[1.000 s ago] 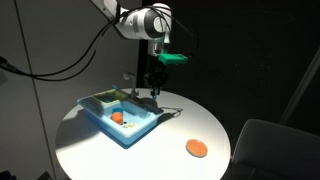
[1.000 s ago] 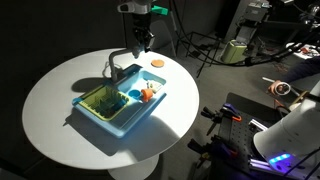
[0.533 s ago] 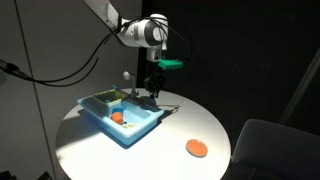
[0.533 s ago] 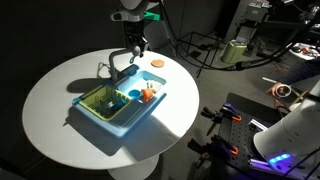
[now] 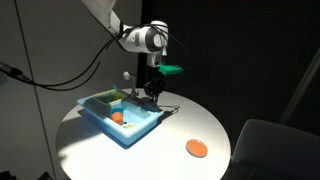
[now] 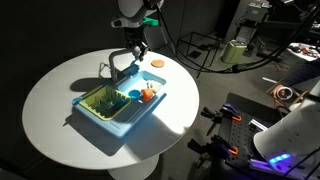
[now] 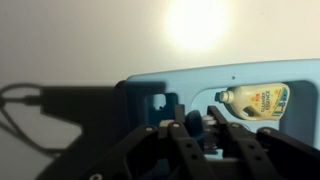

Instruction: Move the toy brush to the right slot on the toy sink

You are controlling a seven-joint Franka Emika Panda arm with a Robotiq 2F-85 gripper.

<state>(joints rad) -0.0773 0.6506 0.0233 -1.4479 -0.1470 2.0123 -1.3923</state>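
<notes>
The sink (image 5: 118, 122) sits toward the counter's (image 5: 150, 155) left edge. Over the sink's right rim hangs the end effector (image 5: 152, 96), jaws closed, apparently on the brush (image 7: 203, 126), though the dark wrist view leaves that unsure. Lower straight, keep the brush upright over the slot, and release only once it is seated. The disc (image 5: 196, 148) near the right edge is well apart.

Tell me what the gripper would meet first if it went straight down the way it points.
Probably the toy sink's far rim, just below the gripper, though depth is unclear.
</notes>
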